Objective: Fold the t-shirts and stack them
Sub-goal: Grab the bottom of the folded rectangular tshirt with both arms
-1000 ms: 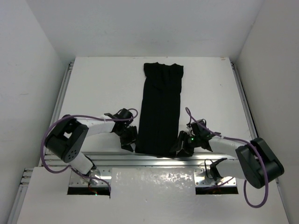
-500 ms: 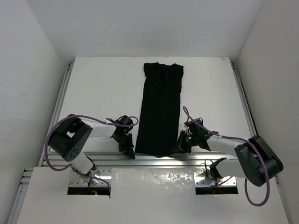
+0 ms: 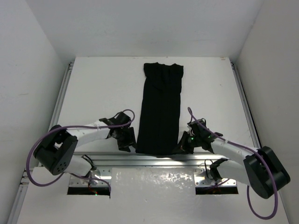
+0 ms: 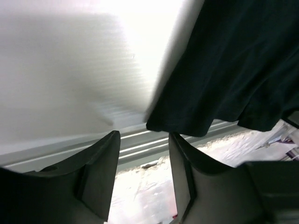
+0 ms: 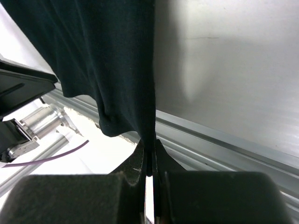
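The black t-shirt (image 3: pixel 161 107) lies folded into a long narrow strip down the middle of the table, collar end far, hem end near. My left gripper (image 3: pixel 127 139) sits just left of the near left corner. In the left wrist view it (image 4: pixel 144 135) is open with nothing between its fingers, and the t-shirt's corner (image 4: pixel 187 119) lies just beyond the tips. My right gripper (image 3: pixel 183 145) is at the near right corner. In the right wrist view it (image 5: pixel 149 144) is shut on the edge of the t-shirt (image 5: pixel 107 60), which rises from the jaws in a thin fold.
An aluminium rail (image 3: pixel 154 158) runs along the table's near edge right under the hem, with similar rails down both sides. White walls enclose the white table (image 3: pixel 103 88) on three sides. Purple cables loop off both arms.
The left arm's elbow has dropped lower and to the left, while its gripper stays by the near left corner. The right gripper has stayed at the near right corner of the t-shirt.
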Robot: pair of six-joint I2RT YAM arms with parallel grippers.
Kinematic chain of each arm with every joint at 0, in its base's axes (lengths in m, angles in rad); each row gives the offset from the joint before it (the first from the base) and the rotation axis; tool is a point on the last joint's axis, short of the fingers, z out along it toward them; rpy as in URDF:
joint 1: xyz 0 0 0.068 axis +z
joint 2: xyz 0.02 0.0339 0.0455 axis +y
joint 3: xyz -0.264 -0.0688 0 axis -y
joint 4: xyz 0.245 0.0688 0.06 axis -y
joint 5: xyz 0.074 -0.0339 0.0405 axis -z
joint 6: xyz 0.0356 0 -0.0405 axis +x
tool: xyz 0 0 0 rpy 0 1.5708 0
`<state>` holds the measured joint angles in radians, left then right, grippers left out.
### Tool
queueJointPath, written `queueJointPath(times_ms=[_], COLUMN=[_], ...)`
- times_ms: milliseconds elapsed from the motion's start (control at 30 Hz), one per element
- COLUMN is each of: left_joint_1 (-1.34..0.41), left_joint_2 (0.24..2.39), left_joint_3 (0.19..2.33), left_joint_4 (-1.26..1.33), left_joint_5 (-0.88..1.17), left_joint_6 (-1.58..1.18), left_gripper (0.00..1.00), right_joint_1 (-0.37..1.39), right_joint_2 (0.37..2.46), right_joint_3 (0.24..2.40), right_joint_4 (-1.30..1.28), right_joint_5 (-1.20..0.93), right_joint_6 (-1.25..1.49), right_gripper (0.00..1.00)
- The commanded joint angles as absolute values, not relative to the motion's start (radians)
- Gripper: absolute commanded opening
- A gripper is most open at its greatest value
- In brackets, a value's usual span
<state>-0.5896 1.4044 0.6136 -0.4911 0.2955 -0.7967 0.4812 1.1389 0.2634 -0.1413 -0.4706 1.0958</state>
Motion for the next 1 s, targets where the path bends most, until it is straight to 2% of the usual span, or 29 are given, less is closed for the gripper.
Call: queueJointPath(times_ms=[0, 33, 67, 233, 367, 433, 500, 567, 633, 733, 967], left_joint_1=[-0.594, -0.594, -0.592, -0.595, -0.609, -0.632, -0.649, -0.67, -0.681, -0.681, -0.686], left_joint_2=[1.413, 1.426, 1.44, 1.482, 1.503, 1.508, 1.514, 1.523, 1.537, 1.539, 1.39], left_joint_3=[0.623, 0.62, 0.62, 0.586, 0.572, 0.574, 0.575, 0.572, 0.565, 0.563, 0.623], left_joint_4=[-0.437, -0.428, -0.407, -0.33, -0.276, -0.278, -0.293, -0.307, -0.31, -0.336, -0.472], left_joint_5=[0.273, 0.276, 0.279, 0.325, 0.359, 0.353, 0.339, 0.325, 0.313, 0.293, 0.23], left_joint_6=[-0.801, -0.801, -0.799, -0.813, -0.827, -0.837, -0.847, -0.861, -0.864, -0.867, -0.864], left_gripper=[0.43, 0.4, 0.32, 0.35, 0.42, 0.41, 0.38, 0.29, 0.14, 0.0, 0.0], right_joint_1=[0.486, 0.486, 0.486, 0.486, 0.486, 0.486, 0.486, 0.486, 0.486, 0.486, 0.486], right_joint_2=[1.126, 1.126, 1.124, 1.12, 1.118, 1.115, 1.111, 1.108, 1.104, 1.095, 1.016], right_joint_3=[0.291, 0.293, 0.293, 0.305, 0.305, 0.305, 0.307, 0.307, 0.307, 0.305, 0.342], right_joint_4=[-0.166, -0.167, -0.169, -0.187, -0.192, -0.192, -0.195, -0.196, -0.196, -0.205, -0.311], right_joint_5=[-0.459, -0.459, -0.46, -0.462, -0.465, -0.463, -0.462, -0.462, -0.46, -0.456, -0.44], right_joint_6=[1.091, 1.091, 1.091, 1.075, 1.077, 1.078, 1.077, 1.077, 1.077, 1.078, 1.114], right_gripper=[0.0, 0.0, 0.0, 0.0, 0.0, 0.0, 0.0, 0.0, 0.0, 0.0, 0.0])
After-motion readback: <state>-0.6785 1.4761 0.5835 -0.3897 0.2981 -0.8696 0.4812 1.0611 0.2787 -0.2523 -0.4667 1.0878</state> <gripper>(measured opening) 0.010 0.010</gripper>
